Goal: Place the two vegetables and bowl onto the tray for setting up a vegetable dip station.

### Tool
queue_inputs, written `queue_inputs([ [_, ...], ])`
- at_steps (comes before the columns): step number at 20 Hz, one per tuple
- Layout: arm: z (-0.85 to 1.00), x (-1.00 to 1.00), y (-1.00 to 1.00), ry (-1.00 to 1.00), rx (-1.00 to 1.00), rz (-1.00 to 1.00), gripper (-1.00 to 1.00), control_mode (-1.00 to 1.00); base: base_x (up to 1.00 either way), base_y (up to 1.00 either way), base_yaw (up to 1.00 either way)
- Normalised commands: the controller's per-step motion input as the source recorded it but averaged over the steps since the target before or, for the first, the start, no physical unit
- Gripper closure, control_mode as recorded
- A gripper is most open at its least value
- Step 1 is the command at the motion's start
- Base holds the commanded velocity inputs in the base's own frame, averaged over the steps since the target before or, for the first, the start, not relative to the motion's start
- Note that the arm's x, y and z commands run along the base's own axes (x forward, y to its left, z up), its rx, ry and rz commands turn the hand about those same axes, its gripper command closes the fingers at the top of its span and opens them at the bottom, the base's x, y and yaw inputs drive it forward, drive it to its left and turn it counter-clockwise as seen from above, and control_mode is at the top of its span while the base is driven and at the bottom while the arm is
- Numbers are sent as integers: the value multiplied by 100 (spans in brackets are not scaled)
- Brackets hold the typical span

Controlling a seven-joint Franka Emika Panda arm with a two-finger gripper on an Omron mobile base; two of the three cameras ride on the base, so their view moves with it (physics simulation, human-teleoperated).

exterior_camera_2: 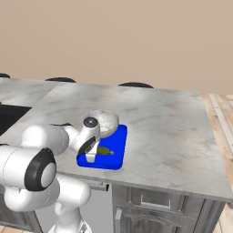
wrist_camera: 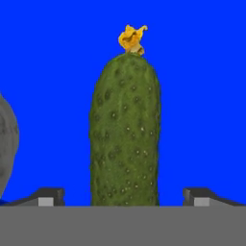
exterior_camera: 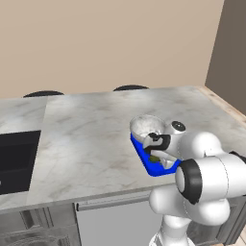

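The end effector (wrist_camera: 123, 197) hangs low over the tray (wrist_camera: 202, 96), fingers spread wide either side of the cucumber (wrist_camera: 125, 129), which lies flat on the blue. It looks firm, light and bumpy-skinned (probably not slippery), best pinched across its middle. Beyond, the bowl (exterior_camera_2: 107, 122) sits at the tray's far end on the counter (exterior_camera_2: 173, 123). The arm hides much of the tray, and I cannot make out the carrot.

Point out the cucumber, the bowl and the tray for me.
cucumber (wrist_camera: 125, 129): hand view, middle of its body.
bowl (exterior_camera_2: 108, 119): right base view, far rim.
tray (exterior_camera_2: 119, 152): right base view, bare right side.
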Motion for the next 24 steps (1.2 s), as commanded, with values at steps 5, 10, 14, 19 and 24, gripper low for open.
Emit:
queue_inputs([
  [5,1,-5,-6,0,0,0,-100,-100,0,0,0],
  [10,6,-12,-3,0,0,0,-100,-100,0,0,0],
  [14,18,-15,0,0,0,0,-100,-100,0,0,0],
  [19,23,-23,0,0,0,0,-100,-100,0,0,0],
  [24,26,-30,0,0,0,0,-100,-100,0,0,0],
])
